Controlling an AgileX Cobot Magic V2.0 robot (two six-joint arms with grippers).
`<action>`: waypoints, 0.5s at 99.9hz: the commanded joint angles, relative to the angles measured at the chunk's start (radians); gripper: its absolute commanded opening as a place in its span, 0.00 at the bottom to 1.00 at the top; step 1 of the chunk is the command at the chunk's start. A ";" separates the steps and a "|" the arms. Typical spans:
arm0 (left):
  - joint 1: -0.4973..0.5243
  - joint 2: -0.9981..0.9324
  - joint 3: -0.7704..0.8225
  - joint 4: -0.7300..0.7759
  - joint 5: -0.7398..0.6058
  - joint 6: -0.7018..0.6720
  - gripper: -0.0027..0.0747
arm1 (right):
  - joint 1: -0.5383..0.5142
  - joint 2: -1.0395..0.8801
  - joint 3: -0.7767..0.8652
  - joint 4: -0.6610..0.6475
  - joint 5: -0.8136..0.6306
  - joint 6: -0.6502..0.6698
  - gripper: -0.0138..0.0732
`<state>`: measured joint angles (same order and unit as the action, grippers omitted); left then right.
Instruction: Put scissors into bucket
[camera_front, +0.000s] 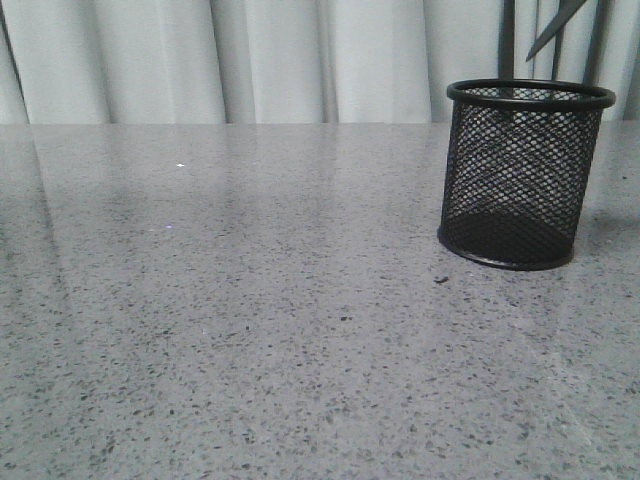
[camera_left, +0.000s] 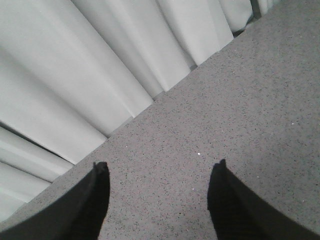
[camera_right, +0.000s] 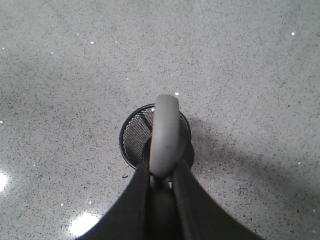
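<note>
On the left side, the left gripper hangs over bare table, its two dark fingers spread wide apart with nothing between them. Under it is only the grey speckled table, a stone-like surface with small black flecks and a soft shine. Behind the table hangs a pale curtain in long vertical folds.

More to the right stands the bucket — a black cylinder of fine wire mesh, upright on the table, with a solid round rim and a solid band at the base. One can see through its sides to the curtain and to the dark floor inside. Nothing lies around it on the table except a tiny dark speck just before its base.

Above the bucket, at the upper edge of the front view, a slim dark pointed tip shows; it is probably the blade of the scissors, clear above the rim.

In the right wrist view the right gripper is directly over the mouth of the bucket. Its fingers are pressed close together on the scissors, of which only one smooth grey rounded handle loop is visible — it covers the middle of the opening.
</note>
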<state>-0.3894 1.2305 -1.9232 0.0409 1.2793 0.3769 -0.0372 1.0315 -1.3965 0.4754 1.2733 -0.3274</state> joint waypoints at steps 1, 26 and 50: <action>0.006 -0.014 -0.025 -0.007 -0.019 -0.012 0.55 | 0.007 0.020 -0.034 0.017 0.039 -0.001 0.10; 0.006 -0.014 -0.025 -0.007 -0.021 -0.012 0.55 | 0.074 0.088 -0.034 -0.037 0.039 0.000 0.10; 0.006 -0.014 -0.025 -0.007 -0.021 -0.012 0.55 | 0.113 0.141 -0.034 -0.062 0.039 0.000 0.10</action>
<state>-0.3894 1.2305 -1.9232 0.0409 1.2793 0.3752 0.0665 1.1720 -1.3965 0.4065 1.2713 -0.3224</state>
